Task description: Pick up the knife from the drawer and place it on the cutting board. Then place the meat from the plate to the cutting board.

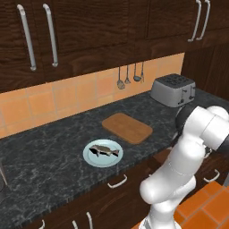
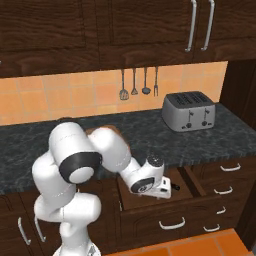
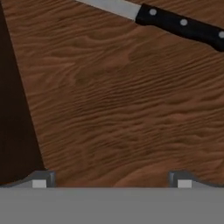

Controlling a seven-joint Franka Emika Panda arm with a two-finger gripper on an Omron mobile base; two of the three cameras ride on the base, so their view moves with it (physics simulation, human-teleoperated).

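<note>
A simulated kitchen with dark wooden cabinets, an orange tiled wall and a dark speckled worktop (image 1: 53,152). A white robot arm bends down from the base into an open drawer (image 2: 192,182) below the worktop edge.

The hand (image 3: 111,177) points straight down over the drawer's brown wooden floor. Its two fingertips (image 3: 41,179) stand far apart at the bottom of the hand view — spread wide, with nothing between them. The knife (image 3: 175,22) lies flat on the drawer floor near the top of that view, black handle with silver rivets to the right, silver blade running off to the upper left. It is apart from the fingertips and untouched. In the right base view the hand (image 2: 162,192) hangs inside the drawer, and a bit of the dark knife handle (image 2: 175,187) shows just beside it.

On the worktop, the light-brown cutting board (image 1: 127,127) lies bare. Near it, closer to the front edge, sits the pale blue plate (image 1: 87,159) — the meat (image 1: 105,150) rests across its middle. A silver toaster (image 1: 172,89) stands further right, against the wall, and small utensils (image 1: 129,78) hang from the tiles above the board.
</note>
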